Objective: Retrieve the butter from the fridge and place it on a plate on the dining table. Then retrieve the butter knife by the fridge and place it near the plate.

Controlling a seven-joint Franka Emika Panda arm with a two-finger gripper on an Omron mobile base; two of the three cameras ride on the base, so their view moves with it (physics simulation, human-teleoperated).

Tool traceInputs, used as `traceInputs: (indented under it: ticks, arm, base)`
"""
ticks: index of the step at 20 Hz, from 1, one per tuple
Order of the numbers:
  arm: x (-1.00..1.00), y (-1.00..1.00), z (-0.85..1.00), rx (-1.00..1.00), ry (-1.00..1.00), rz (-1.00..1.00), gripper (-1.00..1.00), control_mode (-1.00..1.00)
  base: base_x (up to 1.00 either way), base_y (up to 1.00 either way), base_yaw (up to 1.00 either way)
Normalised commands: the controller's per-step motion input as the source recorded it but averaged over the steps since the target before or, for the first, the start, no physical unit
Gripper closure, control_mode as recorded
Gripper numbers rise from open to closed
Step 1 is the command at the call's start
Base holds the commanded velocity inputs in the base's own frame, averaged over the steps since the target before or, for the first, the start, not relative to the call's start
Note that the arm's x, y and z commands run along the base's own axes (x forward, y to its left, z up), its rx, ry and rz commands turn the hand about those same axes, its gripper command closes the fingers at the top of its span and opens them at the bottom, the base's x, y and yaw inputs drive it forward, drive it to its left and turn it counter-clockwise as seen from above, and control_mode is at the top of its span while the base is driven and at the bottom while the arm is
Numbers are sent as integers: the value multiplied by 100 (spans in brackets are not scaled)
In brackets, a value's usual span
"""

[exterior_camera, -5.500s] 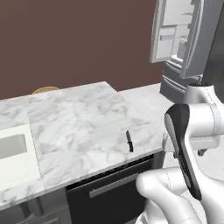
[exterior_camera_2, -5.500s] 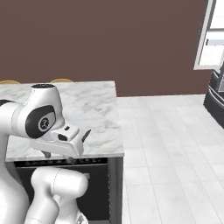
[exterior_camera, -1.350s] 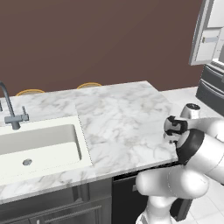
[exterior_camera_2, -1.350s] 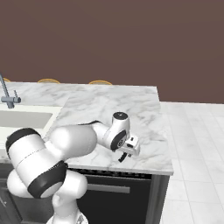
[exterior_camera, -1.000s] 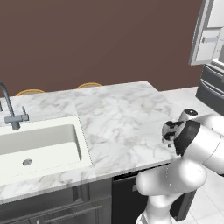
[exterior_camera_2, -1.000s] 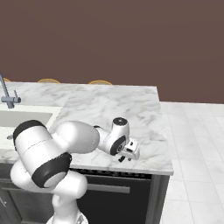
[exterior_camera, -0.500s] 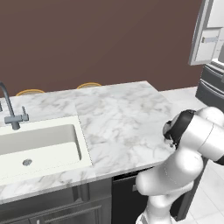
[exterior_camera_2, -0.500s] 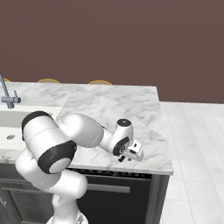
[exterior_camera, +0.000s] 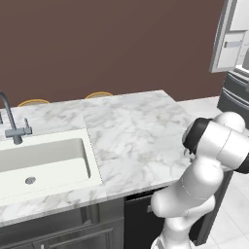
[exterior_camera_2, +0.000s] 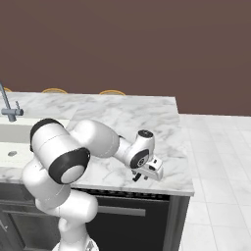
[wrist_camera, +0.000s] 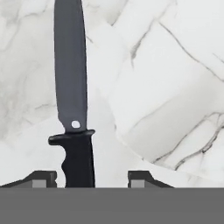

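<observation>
Knife-retrieval step: pincer low over the tabletop, jaws part-open astride the butter knife handle, not yet gripping. Next: close, lift.

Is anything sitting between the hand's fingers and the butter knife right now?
Nothing visible does. In the hand view the butter knife lies flat on the bare marble counter, its black handle running down between the two fingertips, nearer the left one. The hand is low over the counter's front edge.
</observation>
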Motion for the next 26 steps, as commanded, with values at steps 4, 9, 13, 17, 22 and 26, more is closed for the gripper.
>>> traceInputs:
  ticks: [4,9,13,17,22,26]
  arm:
    - [14,3,-23,1,0,0,-100,-100]
    - [12,10,-28,1,0,0,-100,-100]
    - [9,13,-30,0,-4,0,-100,-100]
    - [4,3,-38,0,-3,0,-100,-100]
    - [0,2,-28,2,-2,0,-100,-100]
    - [5,21,-30,1,-3,0,100,-100]
  base:
    - [0,0,0]
    - [0,0,0]
    - [0,0,0]
    - [0,0,0]
    - [0,0,0]
    - [0,0,0]
